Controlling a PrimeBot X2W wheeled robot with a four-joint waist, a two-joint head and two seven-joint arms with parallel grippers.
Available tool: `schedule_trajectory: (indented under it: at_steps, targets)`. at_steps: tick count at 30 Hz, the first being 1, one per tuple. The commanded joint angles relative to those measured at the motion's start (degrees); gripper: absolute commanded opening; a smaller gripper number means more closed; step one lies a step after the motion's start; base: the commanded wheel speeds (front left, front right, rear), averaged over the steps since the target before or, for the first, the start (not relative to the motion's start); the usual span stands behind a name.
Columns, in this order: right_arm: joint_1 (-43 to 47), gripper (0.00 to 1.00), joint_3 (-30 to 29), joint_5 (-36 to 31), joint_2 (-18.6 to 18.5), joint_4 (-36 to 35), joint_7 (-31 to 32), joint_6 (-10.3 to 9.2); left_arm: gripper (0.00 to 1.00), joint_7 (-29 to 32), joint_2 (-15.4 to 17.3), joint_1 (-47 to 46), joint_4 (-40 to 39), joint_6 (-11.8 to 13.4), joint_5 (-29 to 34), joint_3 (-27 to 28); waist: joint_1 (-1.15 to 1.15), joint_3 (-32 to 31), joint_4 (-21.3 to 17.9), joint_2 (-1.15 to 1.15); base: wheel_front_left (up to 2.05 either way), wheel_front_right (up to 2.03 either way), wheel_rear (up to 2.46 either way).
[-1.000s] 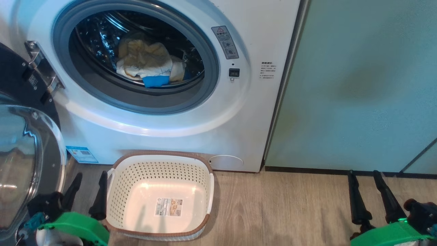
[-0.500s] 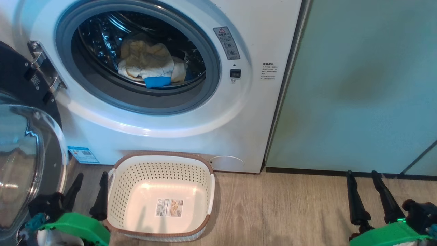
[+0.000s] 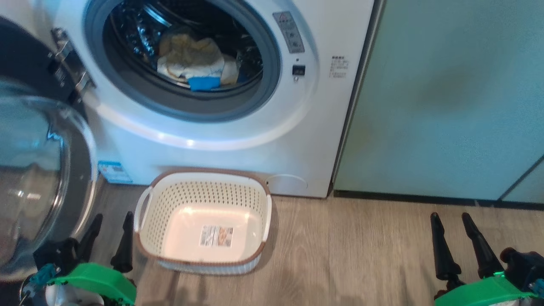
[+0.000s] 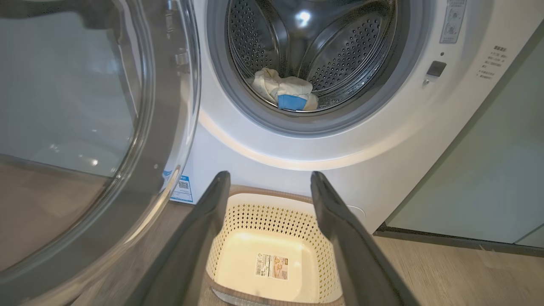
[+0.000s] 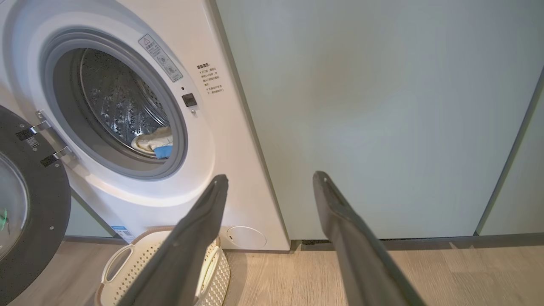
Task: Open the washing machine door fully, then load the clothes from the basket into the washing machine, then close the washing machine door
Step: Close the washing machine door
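Status: clothes (image 3: pixel 191 59) sitting in washing machine (image 3: pixel 238 148), washing machine door (image 3: pixel 46 161) hanging open.
Head: left gripper (image 3: pixel 113 216) and right gripper (image 3: pixel 450 216) both gaping, gripping nothing; basket (image 3: pixel 199 199) sitting just right of left fingers. Left wrist: clothes lying beyond fingertips. Right wrist: basket sitting beside view-left finger.

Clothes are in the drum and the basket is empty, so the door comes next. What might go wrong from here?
1. The clothes lie near the drum's front, their blue piece close behind the grey rim; it may get pinched when the washing machine door shuts.
2. The open left gripper sits between the door's glass bowl and the basket; pushing the door from there might bump the basket.
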Motion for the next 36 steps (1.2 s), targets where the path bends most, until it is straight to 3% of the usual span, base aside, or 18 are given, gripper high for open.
schedule_trajectory:
  at_steps: [1,14,29,36]
  targets:
    - [-1.61,1.00,1.22,-0.08,-0.81,-1.53,-0.38,-0.15,1.00,-0.43,1.11,-2.34,-1.70,-0.06,0.25,2.88,0.00,-0.02,-0.02,0.00,-2.36,1.82,0.54]
    - [-1.70,1.00,0.95,-0.09,-0.66,-1.44,-0.38,-0.15,1.00,-0.43,1.52,-2.25,-2.00,-0.06,0.30,2.30,0.00,0.11,-0.28,0.00,-1.63,1.28,0.34]
    - [-1.33,1.00,0.63,-0.16,-0.65,-1.57,-0.38,-0.15,1.00,-0.43,0.90,-1.96,-2.24,-0.06,0.98,2.16,0.00,-0.21,0.03,0.00,-0.09,0.09,0.00]
    - [-0.92,1.00,0.57,-0.14,-0.82,-1.41,-0.38,-0.15,1.00,-0.43,-0.37,-1.94,-1.72,-0.06,1.71,2.61,0.00,-1.05,2.34,0.00,0.00,0.00,0.00]
